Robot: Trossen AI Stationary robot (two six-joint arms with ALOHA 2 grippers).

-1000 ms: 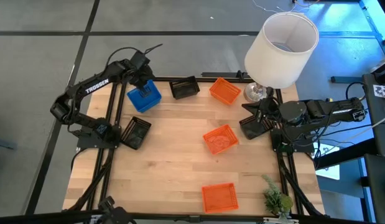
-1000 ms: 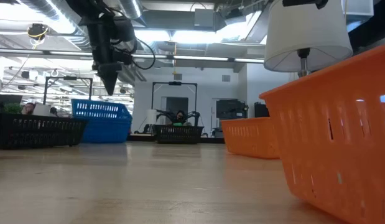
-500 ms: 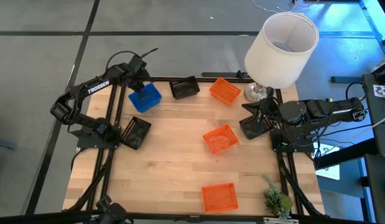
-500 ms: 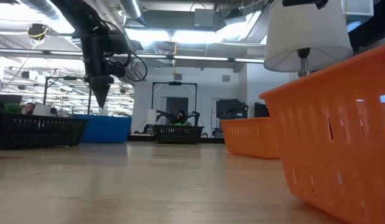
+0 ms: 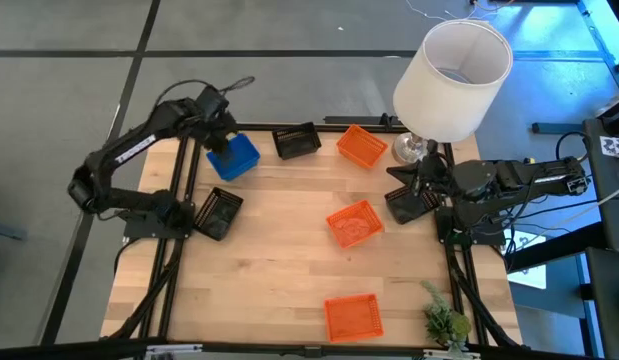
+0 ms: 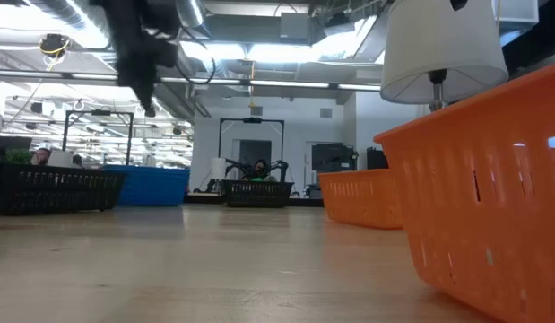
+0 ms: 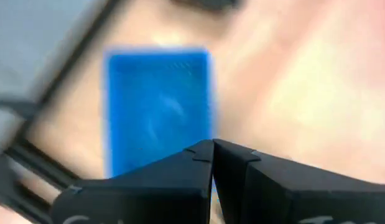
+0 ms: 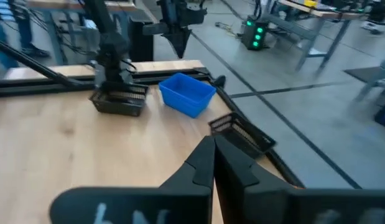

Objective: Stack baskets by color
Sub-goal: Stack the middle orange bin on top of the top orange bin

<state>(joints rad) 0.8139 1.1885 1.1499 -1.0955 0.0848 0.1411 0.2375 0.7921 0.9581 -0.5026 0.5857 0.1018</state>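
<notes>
Left gripper [image 7: 213, 144] pinched closed, empty, above blue basket [image 5: 234, 156]. Should spread fingers before next pick. Right gripper [image 8: 213, 138] closed too, parked by black basket [image 5: 407, 205].

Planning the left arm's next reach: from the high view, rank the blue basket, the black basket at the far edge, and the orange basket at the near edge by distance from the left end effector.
1. Blue basket: right beside the left end effector, far-left corner.
2. Black basket: far edge, toward the middle.
3. Orange basket: near edge, right of centre, clearly farthest.
</notes>
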